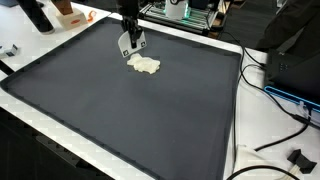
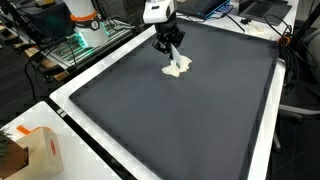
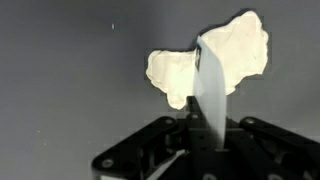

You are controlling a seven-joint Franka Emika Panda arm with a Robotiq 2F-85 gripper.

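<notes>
A small flattened piece of cream dough (image 1: 145,66) lies on the large dark mat (image 1: 120,110), towards its far side, and shows in both exterior views (image 2: 178,69). My gripper (image 1: 132,44) hangs just above it (image 2: 168,46), black fingers pointing down. In the wrist view a pale scraper reaches straight up into the middle of the gripper (image 3: 205,140). The fingers are shut on that scraper, with the dough still resting on the mat.
A white table edge (image 2: 90,125) frames the mat. A cardboard box (image 2: 35,152) stands at one corner. Black equipment (image 1: 295,60) and cables (image 1: 275,145) lie along one side. Electronics with green lights (image 2: 80,40) stand behind the arm base.
</notes>
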